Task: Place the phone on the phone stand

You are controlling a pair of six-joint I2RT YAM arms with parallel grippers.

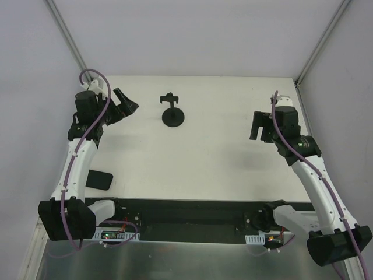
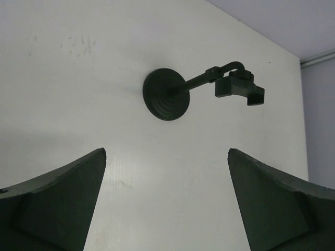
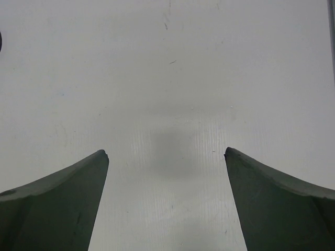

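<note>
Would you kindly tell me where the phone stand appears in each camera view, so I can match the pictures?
Top external: the phone stand stands at the far middle of the white table.
Left wrist: upper centre, disc base left, cradle to the right.
Right wrist: not identifiable; only a dark sliver at the left edge.
Shared landmark: the white table surface.

A white counter (image 1: pixel 221 169) fills the view, with pale grey walls (image 1: pixel 192 35) rising behind it. Slanting metal rails (image 1: pixel 67 38) come down to its two far corners. A black strip (image 1: pixel 192 213) runs along its near edge, with grey sheet metal (image 1: pixel 192 262) below that.
</note>
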